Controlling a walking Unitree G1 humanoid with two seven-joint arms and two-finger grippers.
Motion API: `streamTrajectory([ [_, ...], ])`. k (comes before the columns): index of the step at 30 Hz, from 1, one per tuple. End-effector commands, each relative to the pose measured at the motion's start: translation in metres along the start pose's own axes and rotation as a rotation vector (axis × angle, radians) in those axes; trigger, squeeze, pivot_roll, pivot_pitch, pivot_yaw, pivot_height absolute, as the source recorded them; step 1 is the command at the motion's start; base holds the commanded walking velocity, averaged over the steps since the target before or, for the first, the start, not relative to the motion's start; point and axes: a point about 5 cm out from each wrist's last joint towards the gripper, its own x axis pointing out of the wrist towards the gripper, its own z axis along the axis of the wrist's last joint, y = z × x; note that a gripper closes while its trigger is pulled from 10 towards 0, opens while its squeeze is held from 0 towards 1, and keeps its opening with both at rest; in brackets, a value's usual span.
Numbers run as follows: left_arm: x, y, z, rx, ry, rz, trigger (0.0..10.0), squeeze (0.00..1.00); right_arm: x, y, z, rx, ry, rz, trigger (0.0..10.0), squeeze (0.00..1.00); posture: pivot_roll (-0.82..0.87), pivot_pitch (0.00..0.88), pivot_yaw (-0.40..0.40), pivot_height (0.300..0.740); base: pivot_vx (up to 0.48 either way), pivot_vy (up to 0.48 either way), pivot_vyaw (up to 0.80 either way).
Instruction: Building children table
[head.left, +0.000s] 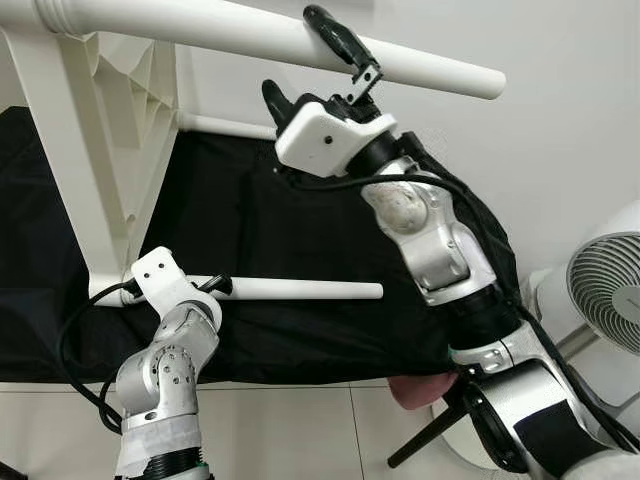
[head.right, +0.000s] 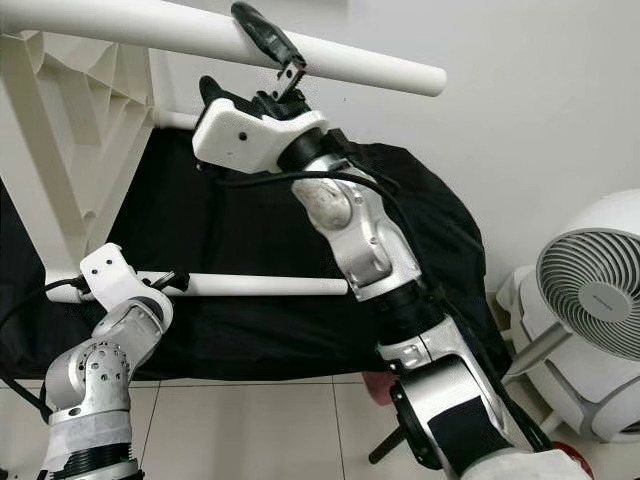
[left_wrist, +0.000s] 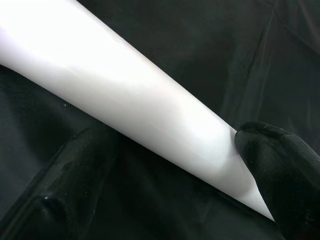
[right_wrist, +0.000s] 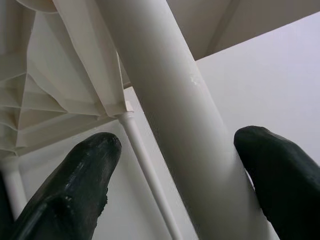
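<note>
My left end effector (head.left: 222, 285) is clamped on the lower white leg (head.left: 300, 290) near its socket, right end effector (head.left: 320, 70) spread around the upper leg (head.left: 250, 35); the tipped-over table (head.left: 95, 130) looks light, stiff, slick plastic, best gripped mid-tube.

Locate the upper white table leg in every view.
Left eye view: upper leg crosses the top, with the right gripper straddling it.
Right eye view: same, along the top.
Right wrist view: centre, between the open jaws.
Left wrist view: the lower leg instead.
Shared landmark: ribbed table underside, beside the leg.
</note>
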Motion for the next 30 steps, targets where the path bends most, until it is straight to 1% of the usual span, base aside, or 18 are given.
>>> streamTrajectory([
  [1, -0.004, -0.013, -0.015, -0.043, 0.053, -0.031, 10.0, 0.00, 0.007, 0.000, 0.000, -0.032, 0.013, 0.003, 10.0, 0.00, 0.01, 0.000, -0.097, 0.740, 0.000, 0.000, 0.00],
  [4, -0.004, -0.013, -0.015, -0.045, 0.054, -0.032, 10.0, 0.00, 0.013, 0.000, 0.001, -0.055, 0.024, 0.006, 10.0, 0.00, 0.01, 0.000, -0.096, 0.740, 0.000, 0.000, 0.00],
  [7, -0.004, -0.015, -0.015, -0.040, 0.053, -0.040, 10.0, 0.00, 0.024, 0.000, -0.001, -0.119, 0.050, 0.005, 10.0, 0.00, 0.01, 0.000, -0.093, 0.740, 0.000, 0.000, 0.00],
  [12, -0.005, -0.017, -0.015, -0.037, 0.056, -0.047, 10.0, 0.00, 0.031, -0.003, 0.001, -0.156, 0.069, -0.021, 10.0, 0.00, 0.01, 0.000, -0.090, 0.740, 0.000, 0.000, 0.00],
  [13, -0.005, -0.017, -0.016, -0.037, 0.058, -0.048, 10.0, 0.00, 0.033, -0.004, 0.001, -0.167, 0.075, -0.028, 3.0, 0.00, 0.01, 0.000, -0.090, 0.740, 0.000, 0.000, 0.00],
  [16, -0.005, -0.017, -0.016, -0.037, 0.059, -0.048, 10.0, 0.00, 0.034, -0.005, 0.001, -0.173, 0.078, -0.032, 3.0, 0.00, 0.00, 0.000, -0.088, 0.740, 0.000, 0.000, 0.00],
  [17, -0.005, -0.019, -0.017, -0.037, 0.063, -0.053, 10.0, 0.00, 0.035, -0.008, 0.000, -0.181, 0.087, -0.031, 0.0, 0.00, 0.00, 0.000, -0.090, 0.740, 0.000, 0.000, 0.00],
  [19, -0.005, -0.020, -0.017, -0.037, 0.066, -0.058, 10.0, 0.00, 0.036, -0.010, 0.000, -0.187, 0.094, -0.025, 0.0, 0.00, 0.00, 0.000, -0.090, 0.740, 0.000, 0.000, 0.00],
  [21, -0.005, -0.022, -0.018, -0.045, 0.071, -0.062, 10.0, 0.00, 0.036, -0.012, -0.002, -0.176, 0.102, -0.021, 0.0, 0.00, 0.00, 0.000, -0.091, 0.740, 0.000, 0.000, 0.00],
  [22, -0.003, -0.024, -0.018, -0.054, 0.075, -0.066, 10.0, 0.00, 0.034, -0.015, -0.005, -0.152, 0.117, -0.013, 0.0, 0.00, 0.00, 0.000, -0.095, 0.740, 0.000, 0.000, 0.00],
  [25, -0.002, -0.024, -0.018, -0.069, 0.076, -0.067, 10.0, 0.00, 0.033, -0.016, -0.006, -0.139, 0.126, -0.016, 0.0, 0.00, -0.01, 0.000, -0.095, 0.740, 0.000, 0.000, 0.00],
  [27, 0.000, -0.027, -0.015, -0.098, 0.073, -0.071, 10.0, 0.00, 0.030, -0.020, -0.009, -0.111, 0.147, -0.044, 0.0, 0.00, -0.01, 0.000, -0.093, 0.740, 0.000, 0.000, 0.00],
  [28, 0.000, -0.027, -0.015, -0.098, 0.073, -0.071, 10.0, 0.00, 0.030, -0.020, -0.009, -0.111, 0.147, -0.044, 0.0, 0.00, -0.01, 0.000, -0.093, 0.740, 0.000, 0.000, 0.00],
  [29, 0.001, -0.030, -0.014, -0.108, 0.072, -0.076, 10.0, 0.00, 0.028, -0.023, -0.009, -0.103, 0.154, -0.060, 0.0, 0.00, -0.01, 0.000, -0.093, 0.740, 0.000, 0.000, 0.00],
  [30, 0.002, -0.033, -0.013, -0.125, 0.077, -0.082, 10.0, 0.00, 0.025, -0.029, -0.011, -0.073, 0.174, -0.102, 0.0, 0.00, -0.02, 0.000, -0.089, 0.740, 0.000, 0.000, 0.00],
])
